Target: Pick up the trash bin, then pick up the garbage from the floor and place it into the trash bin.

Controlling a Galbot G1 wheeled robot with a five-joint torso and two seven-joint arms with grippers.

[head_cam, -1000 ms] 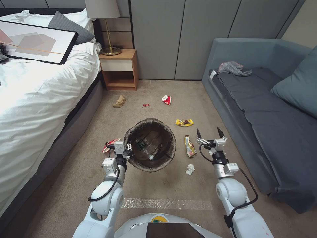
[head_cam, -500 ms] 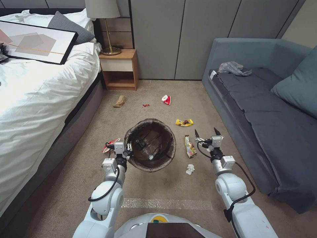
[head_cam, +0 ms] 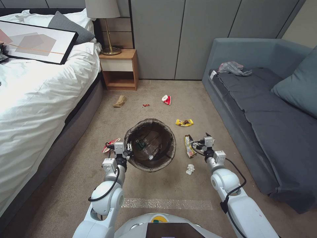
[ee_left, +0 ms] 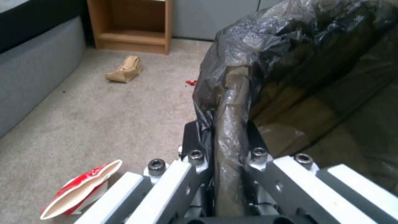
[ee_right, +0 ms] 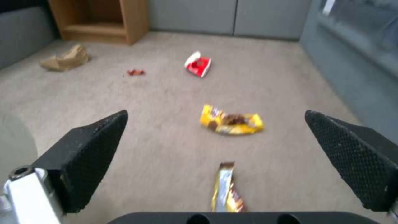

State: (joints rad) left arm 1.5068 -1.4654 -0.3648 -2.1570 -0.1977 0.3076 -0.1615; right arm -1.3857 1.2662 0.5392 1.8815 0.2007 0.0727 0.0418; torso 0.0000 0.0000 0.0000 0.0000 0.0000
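Right pincer [head_cam: 199,142] still high near long yellow-brown wrapper [head_cam: 189,146].

The room is evenly and softly lit, with only faint shadows on the carpet [head_cam: 171,185]. The white bed [head_cam: 36,96] at the left glares, nearly blown out. The head view bows straight lines near its edges. Both wrist views are soft, and the long wrapper [ee_right: 226,189] nearest the right wrist camera is blurred.

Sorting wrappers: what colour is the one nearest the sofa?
Yellow wrapper with brown print, best in the right wrist view.
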